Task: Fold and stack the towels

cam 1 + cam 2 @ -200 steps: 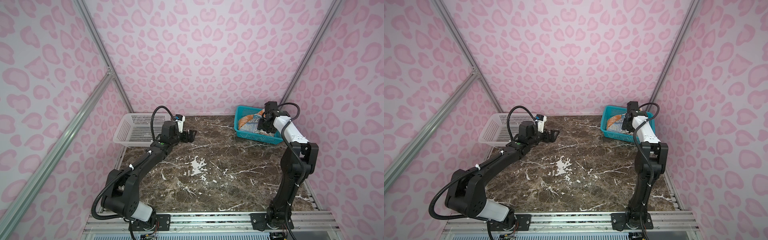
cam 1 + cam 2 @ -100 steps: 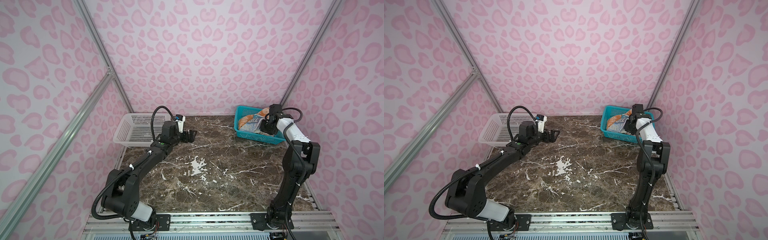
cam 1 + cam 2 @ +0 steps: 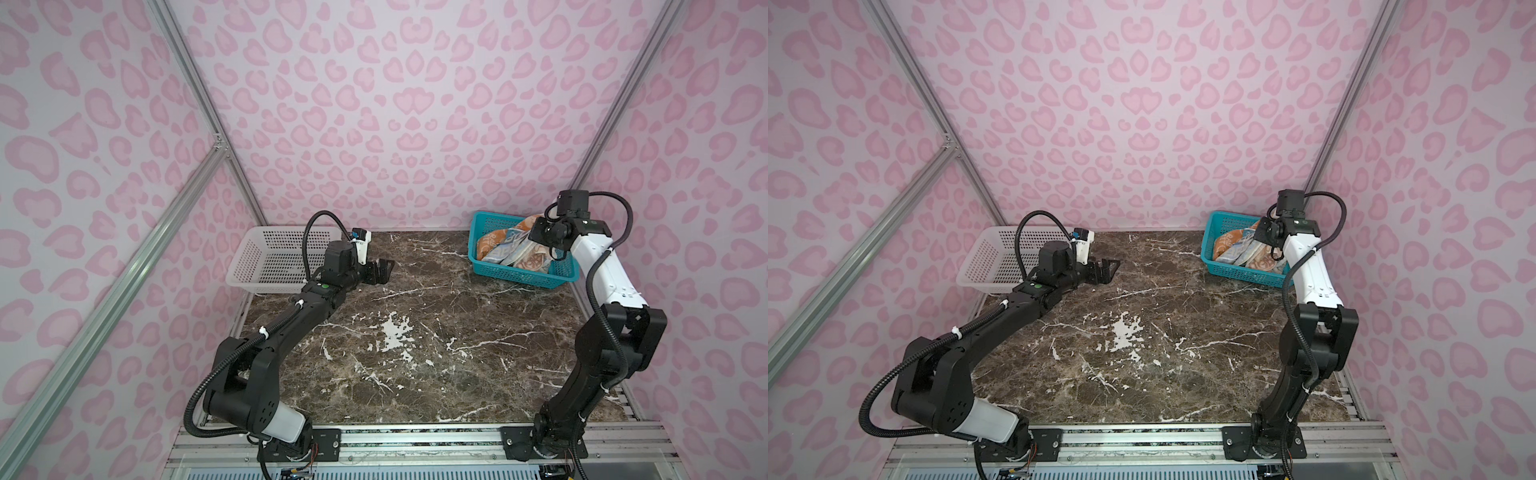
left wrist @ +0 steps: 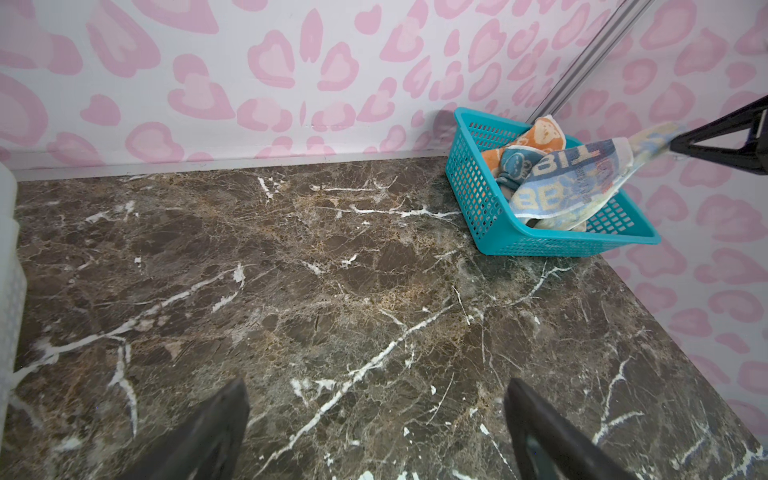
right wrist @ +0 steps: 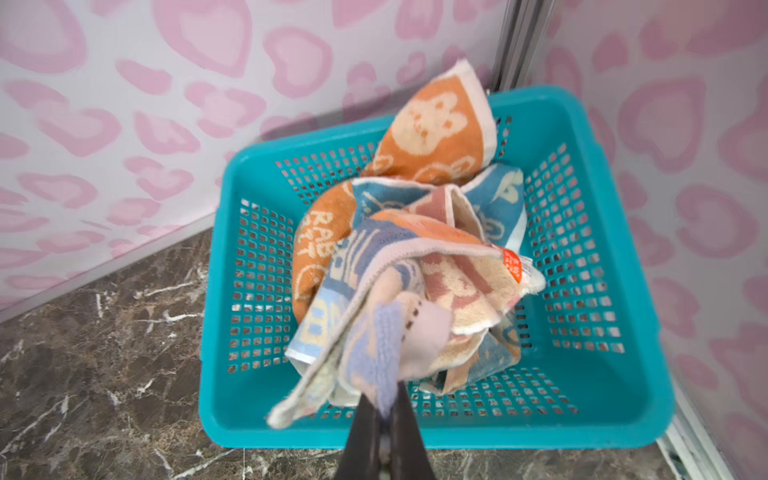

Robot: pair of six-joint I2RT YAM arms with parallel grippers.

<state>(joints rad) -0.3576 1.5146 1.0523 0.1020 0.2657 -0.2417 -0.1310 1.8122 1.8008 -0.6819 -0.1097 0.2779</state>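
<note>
Right wrist view: the cream towel (image 5: 353,257) is pinched by the right gripper (image 5: 384,409) over the teal basket (image 5: 415,432), at the table's (image 5: 104,374) far right corner. The orange towel (image 5: 432,129) and blue towel (image 5: 494,195) are seen inside. The left gripper (image 4: 376,390) is spread.

Matte black along the left arm (image 3: 299,320), with white shell by the base, green dot near the wrist, white zip ties. Trailed by ribbed black cable (image 3: 304,245). White-cased above, black below on the right arm (image 3: 602,270). Tipped with black tapered fingers (image 4: 208,436).
</note>
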